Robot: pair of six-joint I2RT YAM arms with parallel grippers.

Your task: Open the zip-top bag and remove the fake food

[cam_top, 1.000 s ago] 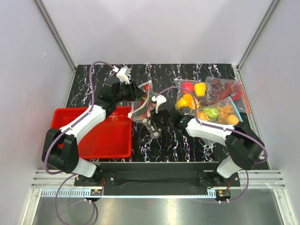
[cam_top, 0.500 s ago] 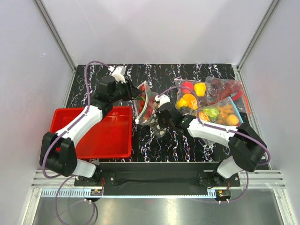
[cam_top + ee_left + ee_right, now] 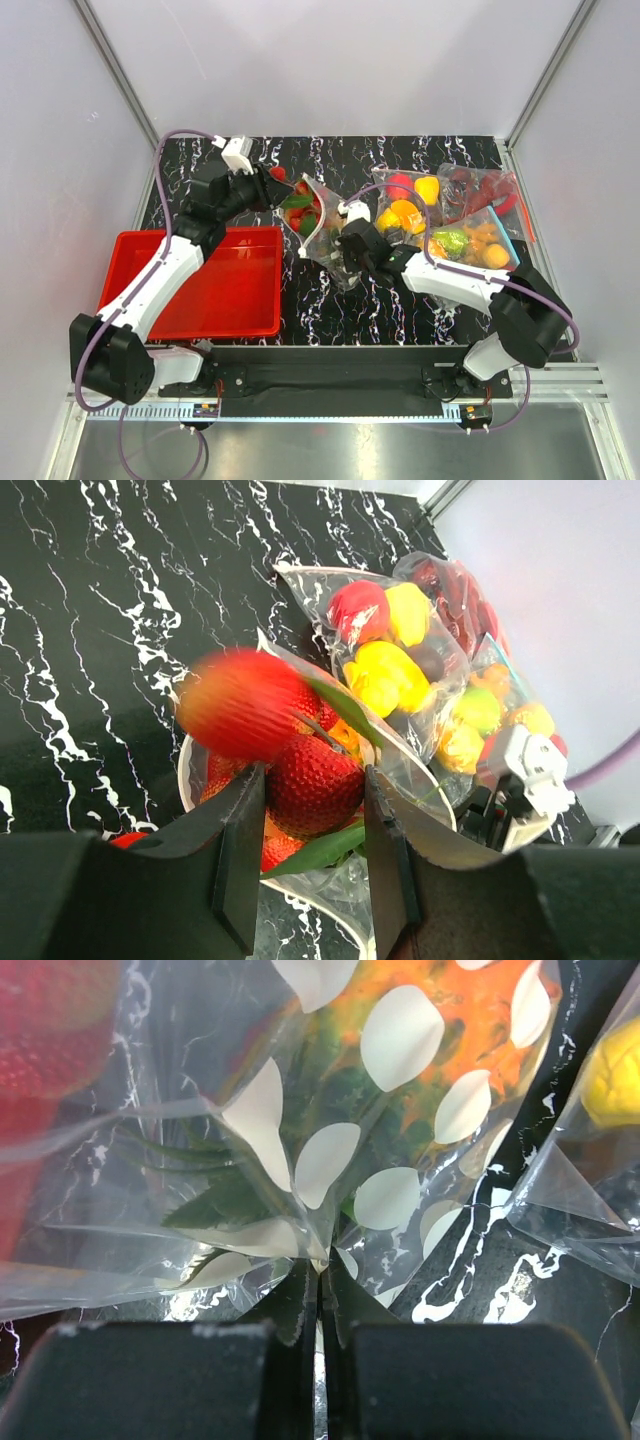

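A red piece of the fake food (image 3: 305,790) is clamped in the half-open left gripper (image 3: 312,780), at the far-left mouth of the bag (image 3: 322,240). The bag is stretched from there toward the near right, where its dotted edge is pinched in the fully closed right gripper (image 3: 320,1295).

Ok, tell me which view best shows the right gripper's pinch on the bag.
Right wrist: the right gripper is shut on the zip-top bag film. Top view shows it small; left wrist hides the pinch.
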